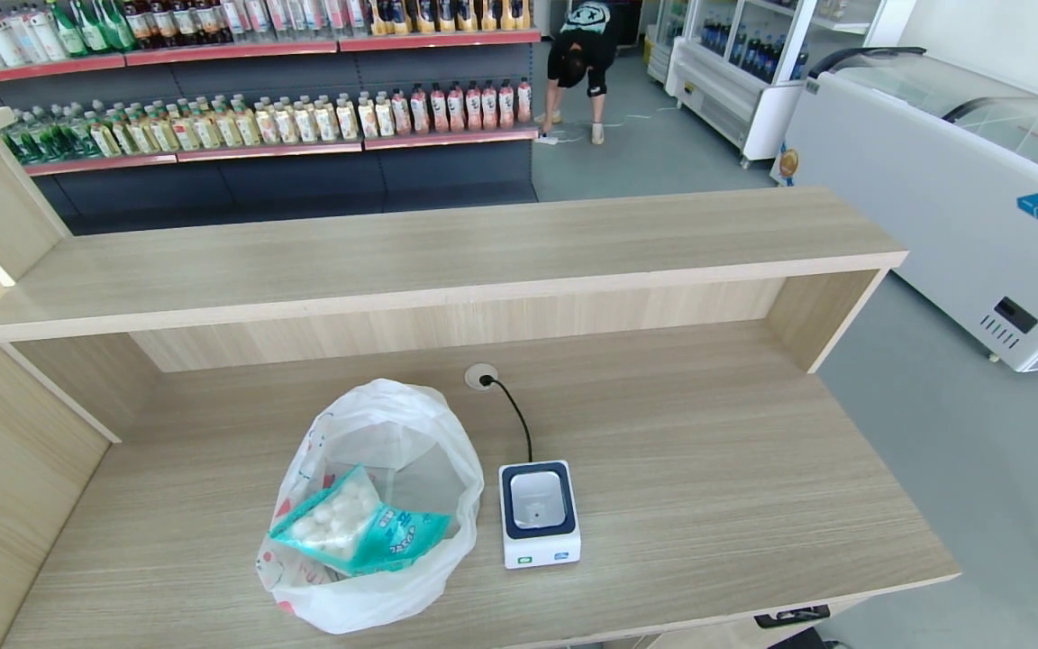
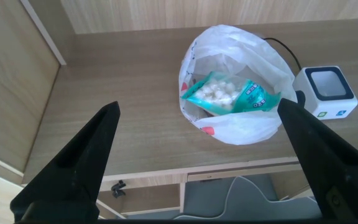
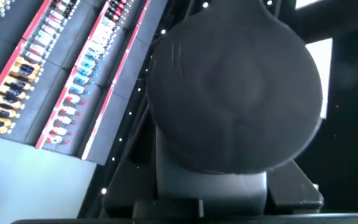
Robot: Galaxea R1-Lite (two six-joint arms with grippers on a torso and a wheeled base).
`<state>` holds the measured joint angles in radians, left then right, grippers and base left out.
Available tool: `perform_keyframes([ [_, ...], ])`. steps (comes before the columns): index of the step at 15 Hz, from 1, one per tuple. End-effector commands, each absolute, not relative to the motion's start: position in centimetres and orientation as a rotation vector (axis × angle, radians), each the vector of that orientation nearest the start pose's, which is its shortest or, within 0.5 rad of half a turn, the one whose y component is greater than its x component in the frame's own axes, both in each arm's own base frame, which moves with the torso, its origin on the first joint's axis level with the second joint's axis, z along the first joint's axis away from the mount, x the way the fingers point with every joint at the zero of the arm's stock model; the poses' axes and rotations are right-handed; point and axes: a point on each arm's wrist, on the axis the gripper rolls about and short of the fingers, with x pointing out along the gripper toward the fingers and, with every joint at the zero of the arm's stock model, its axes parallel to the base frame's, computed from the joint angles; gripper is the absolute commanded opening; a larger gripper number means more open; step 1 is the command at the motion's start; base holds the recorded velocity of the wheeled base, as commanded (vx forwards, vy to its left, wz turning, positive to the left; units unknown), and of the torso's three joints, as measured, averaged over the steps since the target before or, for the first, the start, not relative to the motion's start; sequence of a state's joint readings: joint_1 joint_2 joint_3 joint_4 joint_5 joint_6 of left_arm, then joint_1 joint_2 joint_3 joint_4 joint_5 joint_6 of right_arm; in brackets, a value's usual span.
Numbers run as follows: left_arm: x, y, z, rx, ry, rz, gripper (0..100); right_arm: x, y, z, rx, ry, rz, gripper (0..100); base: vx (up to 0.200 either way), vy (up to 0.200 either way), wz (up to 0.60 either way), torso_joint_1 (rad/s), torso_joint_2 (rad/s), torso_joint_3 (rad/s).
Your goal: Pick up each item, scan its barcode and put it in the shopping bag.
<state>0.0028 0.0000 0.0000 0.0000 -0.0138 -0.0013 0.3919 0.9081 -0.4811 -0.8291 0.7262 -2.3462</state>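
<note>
Left gripper (image 2: 197, 106), spread wide and empty, hangs over the near edge of the counter (image 2: 123, 137), shopping bag (image 2: 241, 127) straight ahead with a teal packet (image 2: 257, 99) inside.

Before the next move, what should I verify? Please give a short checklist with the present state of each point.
1. Left gripper open and empty: ok.
2. Bag mouth open on the counter: ok.
3. Packet lies inside the bag: ok.
4. Scanner beside the bag, window uncovered: ok.
5. Packet was scanned: cannot tell.
6. Next item to pick located: not ok.
</note>
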Motion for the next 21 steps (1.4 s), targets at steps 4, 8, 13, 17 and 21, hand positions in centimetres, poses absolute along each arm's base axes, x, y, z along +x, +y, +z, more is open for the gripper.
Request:
perform_keyframes([
  [4,-2.3,0.0,7.6,-0.002,0.002,-0.011,100,4.6,4.5,27.3,-1.961,-1.588,-0.034,0,0.0,0.0,0.0,0.0,0.0,0.0],
  [8,-2.3,0.0,7.5,-0.002,0.0,-0.011,100,3.7,4.5,27.2,-1.92,-1.685,-0.054,0,0.0,0.0,0.0,0.0,0.0,0.0],
  [13,-2.3,0.0,7.5,-0.002,0.0,-0.011,100,3.3,4.9,26.0,-1.921,-1.775,0.051,0,0.0,0.0,0.0,0.0,0.0,0.0],
  [17,-2.3,0.0,7.5,-0.002,0.0,-0.012,100,3.3,5.1,25.7,-1.922,-1.785,0.091,0,0.0,0.0,0.0,0.0,0.0,0.0],
  [21,-2.3,0.0,7.5,-0.002,0.0,-0.011,100,3.2,4.9,25.9,-1.915,-1.783,0.08,0,0.0,0.0,0.0,0.0,0.0,0.0],
])
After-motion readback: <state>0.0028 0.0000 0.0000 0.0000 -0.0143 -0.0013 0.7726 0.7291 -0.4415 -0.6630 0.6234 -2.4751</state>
